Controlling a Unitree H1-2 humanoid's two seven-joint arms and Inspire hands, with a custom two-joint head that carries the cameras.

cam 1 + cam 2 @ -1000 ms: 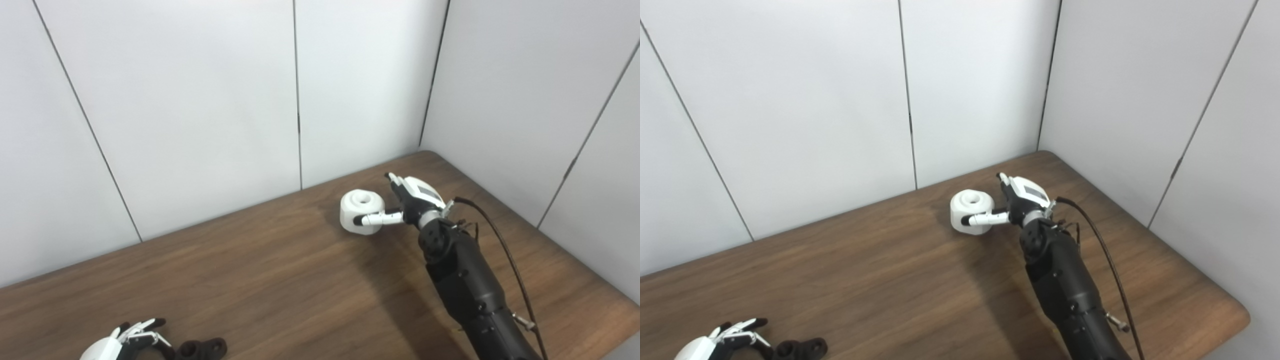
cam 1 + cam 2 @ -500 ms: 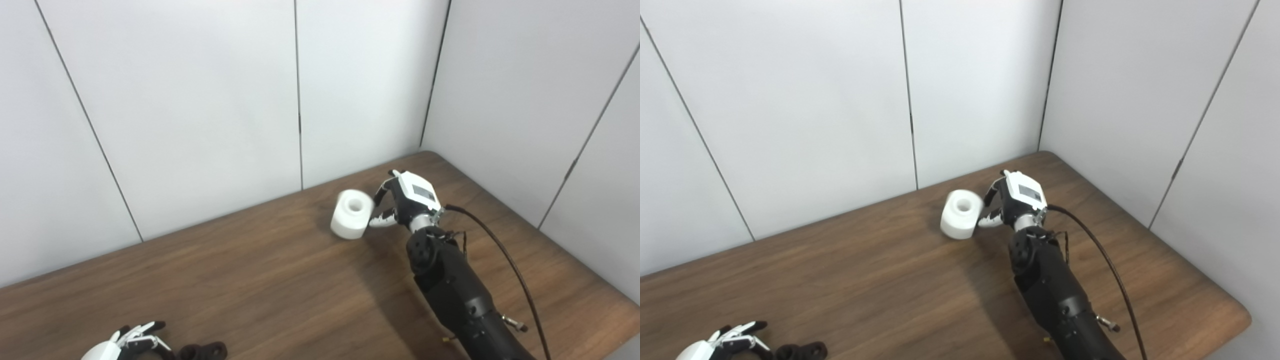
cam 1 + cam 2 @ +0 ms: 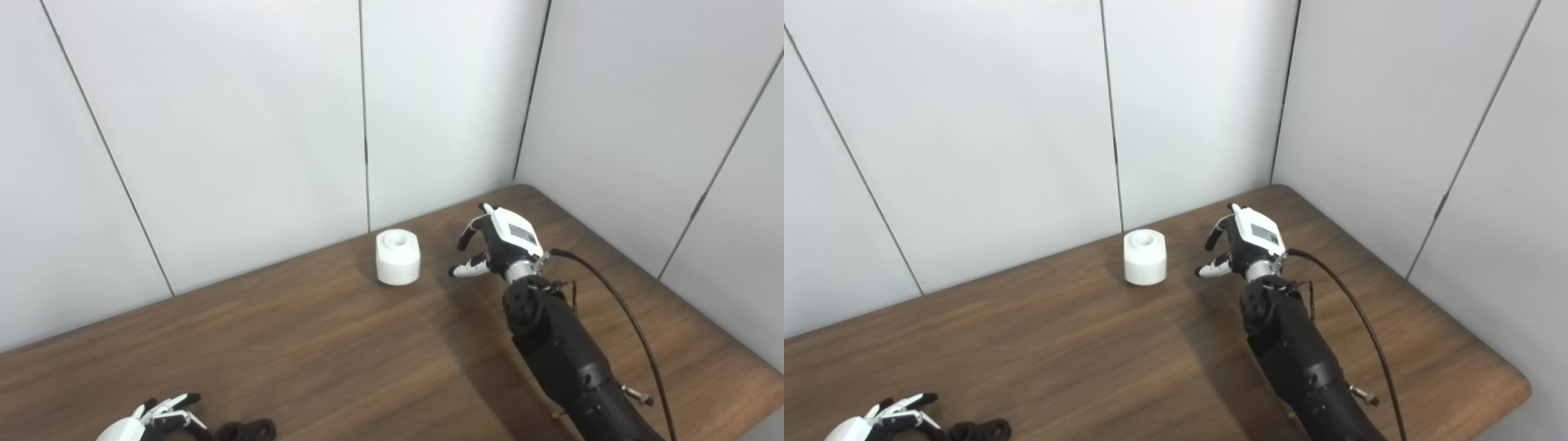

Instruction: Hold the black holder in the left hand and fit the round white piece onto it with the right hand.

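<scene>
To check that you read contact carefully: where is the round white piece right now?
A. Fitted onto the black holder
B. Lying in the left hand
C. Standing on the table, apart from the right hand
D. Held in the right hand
C: the round white piece stands upright on the table, with bare wood between it and the open right hand.

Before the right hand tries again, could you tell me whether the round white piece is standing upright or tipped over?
Upright: the round white piece stands flat on the table, its recessed top facing up, apart from the right hand.
</scene>
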